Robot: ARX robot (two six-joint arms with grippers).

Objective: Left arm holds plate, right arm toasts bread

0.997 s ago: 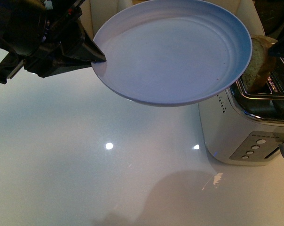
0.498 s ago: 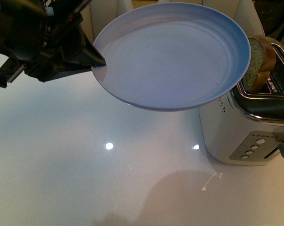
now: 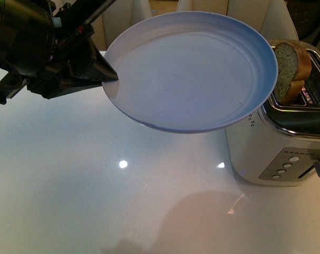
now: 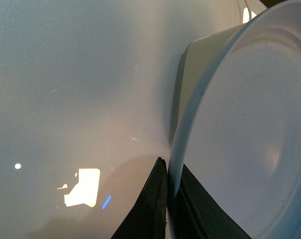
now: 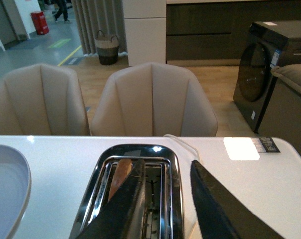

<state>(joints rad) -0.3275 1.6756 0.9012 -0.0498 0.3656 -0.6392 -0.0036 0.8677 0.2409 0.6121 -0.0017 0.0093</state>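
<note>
Pinched the plate (image 3: 202, 74) by its rim with the left gripper (image 3: 113, 70), fingers (image 4: 150, 209) narrowed onto the edge, one on the upper face and one beneath. Held it tilted in the air beyond those fingertips, clear of the white table (image 3: 70, 185), its far edge reaching just in front of the toaster (image 3: 287, 153). Found the bread (image 3: 290, 66) past the plate's far rim from the left fingers, standing upright in a slot of the toaster, top half sticking out. Hung the right gripper (image 5: 168, 167) above the toaster with fingers (image 5: 215, 209) partly open and nothing between them. Saw the bread in the slot just beyond the tip of one finger, apart from it. Made out two pale chairs (image 5: 153, 99) well beyond the fingertips, behind the table
</note>
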